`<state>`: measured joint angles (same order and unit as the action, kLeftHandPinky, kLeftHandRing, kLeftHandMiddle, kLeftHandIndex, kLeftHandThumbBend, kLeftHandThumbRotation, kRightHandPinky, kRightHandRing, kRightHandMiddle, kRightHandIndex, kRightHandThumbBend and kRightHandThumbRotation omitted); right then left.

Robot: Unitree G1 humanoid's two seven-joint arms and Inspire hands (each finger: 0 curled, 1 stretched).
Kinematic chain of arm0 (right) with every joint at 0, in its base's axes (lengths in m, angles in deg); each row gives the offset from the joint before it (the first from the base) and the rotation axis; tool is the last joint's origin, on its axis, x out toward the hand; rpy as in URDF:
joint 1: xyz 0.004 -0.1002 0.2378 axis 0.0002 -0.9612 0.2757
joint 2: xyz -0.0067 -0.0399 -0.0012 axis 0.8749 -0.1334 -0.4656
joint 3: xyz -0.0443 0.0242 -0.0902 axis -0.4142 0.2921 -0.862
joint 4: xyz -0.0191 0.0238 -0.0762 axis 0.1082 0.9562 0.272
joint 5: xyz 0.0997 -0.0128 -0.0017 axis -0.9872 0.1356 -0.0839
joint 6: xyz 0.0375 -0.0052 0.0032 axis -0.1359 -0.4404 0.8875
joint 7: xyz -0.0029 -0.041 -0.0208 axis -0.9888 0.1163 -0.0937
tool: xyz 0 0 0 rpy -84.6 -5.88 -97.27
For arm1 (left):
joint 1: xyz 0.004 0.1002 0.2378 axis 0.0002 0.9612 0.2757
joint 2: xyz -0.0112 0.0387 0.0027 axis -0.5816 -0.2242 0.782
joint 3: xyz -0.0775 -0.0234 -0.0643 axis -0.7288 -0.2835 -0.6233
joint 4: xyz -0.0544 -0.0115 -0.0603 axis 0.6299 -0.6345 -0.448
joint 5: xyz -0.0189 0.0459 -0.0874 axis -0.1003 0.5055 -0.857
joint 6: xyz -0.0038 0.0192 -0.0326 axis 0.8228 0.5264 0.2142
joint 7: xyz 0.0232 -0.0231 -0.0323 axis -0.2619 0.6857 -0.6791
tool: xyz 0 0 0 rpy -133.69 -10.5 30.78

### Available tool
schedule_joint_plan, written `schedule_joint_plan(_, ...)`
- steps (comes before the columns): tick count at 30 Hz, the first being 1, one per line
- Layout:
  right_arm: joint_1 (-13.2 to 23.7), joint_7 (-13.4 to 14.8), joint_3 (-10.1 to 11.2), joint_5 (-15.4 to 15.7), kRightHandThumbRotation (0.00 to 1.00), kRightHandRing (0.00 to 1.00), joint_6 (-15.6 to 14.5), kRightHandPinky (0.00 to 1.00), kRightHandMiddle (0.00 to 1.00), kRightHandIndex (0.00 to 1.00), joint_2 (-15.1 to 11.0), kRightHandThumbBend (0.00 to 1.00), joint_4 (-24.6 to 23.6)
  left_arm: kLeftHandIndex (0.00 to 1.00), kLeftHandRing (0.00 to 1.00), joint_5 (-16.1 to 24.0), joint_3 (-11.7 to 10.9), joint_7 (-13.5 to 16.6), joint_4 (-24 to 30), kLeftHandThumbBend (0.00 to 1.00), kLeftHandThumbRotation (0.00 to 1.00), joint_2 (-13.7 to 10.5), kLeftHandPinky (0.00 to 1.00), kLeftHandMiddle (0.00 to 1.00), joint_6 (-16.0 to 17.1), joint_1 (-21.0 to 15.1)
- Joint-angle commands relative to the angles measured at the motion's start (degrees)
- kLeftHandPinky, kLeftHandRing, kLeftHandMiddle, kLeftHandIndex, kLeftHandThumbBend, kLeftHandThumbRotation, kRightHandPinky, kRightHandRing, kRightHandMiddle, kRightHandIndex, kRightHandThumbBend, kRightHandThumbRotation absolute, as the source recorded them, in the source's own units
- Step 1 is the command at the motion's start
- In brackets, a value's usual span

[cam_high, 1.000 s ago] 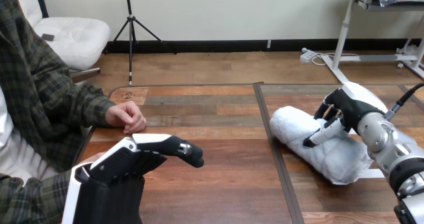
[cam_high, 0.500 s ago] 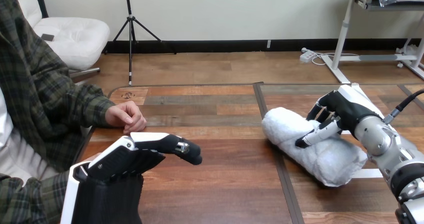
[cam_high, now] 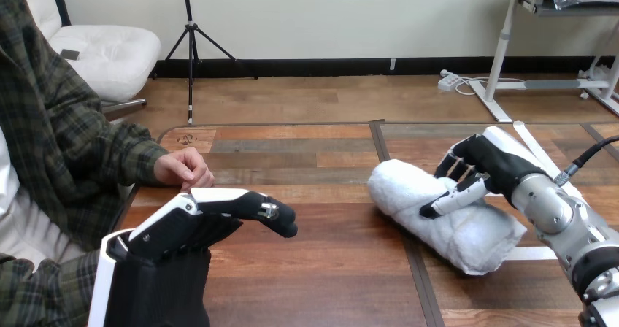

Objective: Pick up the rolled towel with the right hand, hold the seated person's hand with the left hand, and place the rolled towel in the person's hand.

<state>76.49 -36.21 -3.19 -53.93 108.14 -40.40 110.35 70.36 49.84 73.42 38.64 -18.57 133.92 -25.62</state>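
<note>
The white rolled towel (cam_high: pixel 445 221) is at the table's right half, its long axis running from the centre seam toward the near right. My right hand (cam_high: pixel 482 168) is on top of it with fingers and thumb curled round the roll. My left hand (cam_high: pixel 204 221) hovers at the near left, fingers bent and pointing right, holding nothing. The person's hand (cam_high: pixel 182 170) rests loosely curled on the table's left edge, just beyond my left hand and apart from it.
The wooden table (cam_high: pixel 306 268) has a dark seam down its middle. Strips of white tape (cam_high: pixel 540 152) lie on it at the right, behind and beside the towel. The person's plaid sleeve (cam_high: pixel 66 159) covers the left side.
My right hand has carried the towel leftward toward the table's centre seam. My left hand and the person's hand have hardly moved.
</note>
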Motion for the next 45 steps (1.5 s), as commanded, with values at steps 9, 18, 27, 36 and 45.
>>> schedule_joint_plan(9, 0.6, -3.2, 2.8, -3.6, 0.00, 0.45, 5.8, 0.43, 0.45, 0.41, -0.8, 0.89, -3.5, 0.59, 0.53, -0.3, 0.1, -0.8, -0.6, 0.84, 0.63, 0.4, 0.52, 0.59, -0.3, -3.1)
schedule_joint_plan(18, 0.3, -6.5, 4.8, -6.3, 0.00, 0.43, 8.4, 0.39, 0.44, 0.41, -1.4, 0.87, -4.8, 0.60, 0.53, 0.0, -0.3, -1.0, -0.7, 0.80, 0.60, 0.5, 0.50, 0.59, -1.1, -3.1)
schedule_joint_plan(27, -0.1, -10.1, 6.5, -9.1, 0.00, 0.38, 10.9, 0.33, 0.43, 0.41, -1.9, 0.85, -6.5, 0.60, 0.53, 1.1, -1.0, -0.6, -0.6, 0.80, 0.58, 1.0, 0.49, 0.59, -2.8, -2.7)
schedule_joint_plan(36, -0.8, -14.4, 8.7, -12.8, 0.00, 0.35, 11.8, 0.30, 0.41, 0.41, -2.1, 0.85, -8.0, 0.59, 0.52, 0.2, -0.3, -0.8, -1.9, 0.86, 0.57, 1.2, 0.47, 0.58, -3.9, -3.1)
schedule_joint_plan(45, -1.9, -21.3, 13.0, -19.5, 0.00, 0.34, 12.0, 0.30, 0.40, 0.41, -1.6, 0.85, -10.0, 0.60, 0.52, 1.4, -0.9, -1.2, -3.7, 0.88, 0.58, 1.2, 0.48, 0.58, -4.1, -3.4)
